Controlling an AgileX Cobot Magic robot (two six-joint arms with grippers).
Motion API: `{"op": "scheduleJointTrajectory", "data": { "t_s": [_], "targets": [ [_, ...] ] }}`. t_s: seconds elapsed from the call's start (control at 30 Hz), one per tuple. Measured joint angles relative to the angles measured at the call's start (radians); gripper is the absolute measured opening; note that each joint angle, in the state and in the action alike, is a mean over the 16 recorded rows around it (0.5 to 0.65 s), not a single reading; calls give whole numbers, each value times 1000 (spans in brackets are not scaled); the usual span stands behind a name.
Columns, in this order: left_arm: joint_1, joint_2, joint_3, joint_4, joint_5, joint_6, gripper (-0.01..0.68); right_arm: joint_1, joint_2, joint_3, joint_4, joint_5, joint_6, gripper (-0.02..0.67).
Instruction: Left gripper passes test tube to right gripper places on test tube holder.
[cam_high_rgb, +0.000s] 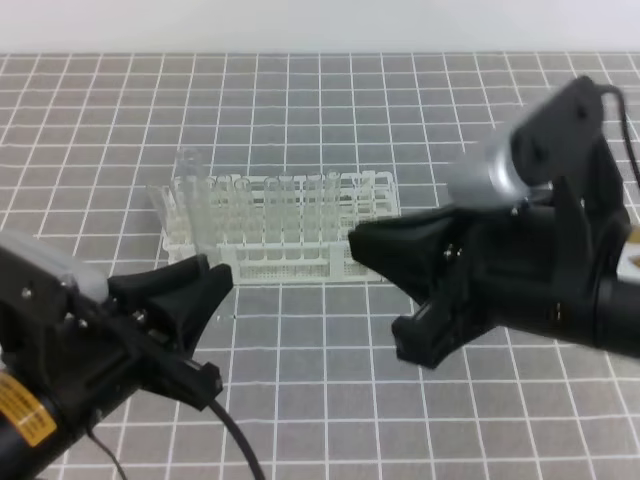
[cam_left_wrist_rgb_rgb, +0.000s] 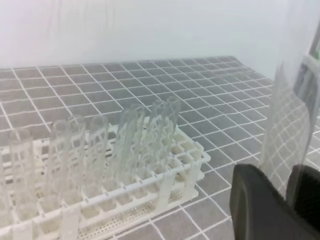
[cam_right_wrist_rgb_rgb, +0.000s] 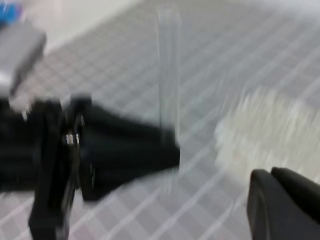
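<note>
The blurry black left gripper (cam_right_wrist_rgb_rgb: 171, 146), with its orange band and loose black cable, is seen closed on the long thin clear glass test tube (cam_right_wrist_rgb_rgb: 168, 75), which is gripped near its lower end and held roughly upright in front of the white plastic grid-holed test tube holder (cam_high_rgb: 282, 266), towards its left end. The black right gripper (cam_high_rgb: 378, 296), with its silver-grey top plate, is spread wide and empty in front of the holder's right end, well apart from the tube. The holder is already stocked with several other clear glass tubes (cam_high_rgb: 270, 210) and rests on the grey mat with white grid lines (cam_high_rgb: 400, 120). Several risks may be judged from here. Because only a short length of smooth glass is clamped, the tube could be tilted or slipped if it were struck sideways by the wide jaws. If the tube were released before it was firmly gripped by the right claw, it could be dropped onto the mat. At placement the standing tubes could be knocked, or a filled hole chosen, since clear glass is hard to tell apart. The grip itself is shown in both wrist views, where the tube rises from the dark fingertips. In the exterior high view the held tube is almost lost against the rack, but the spacing of both arms is given. In the left wrist view the tube (cam_left_wrist_rgb_rgb: 295, 100) fills the right edge, and the holder's empty holes (cam_left_wrist_rgb_rgb: 192, 152) at its near end are made out.
</note>
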Motion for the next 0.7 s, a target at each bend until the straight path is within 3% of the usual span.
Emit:
{"op": "scheduleJointTrajectory", "data": {
  "t_s": [0.37,0.7],
  "targets": [
    [0,90,8,56,-143,-3,4,233,-53,171,-18,-554,-66,0],
    [-1,132,8,131,-185,-30,4,278,-25,163,-48,-634,-67,20]
  ]
}}
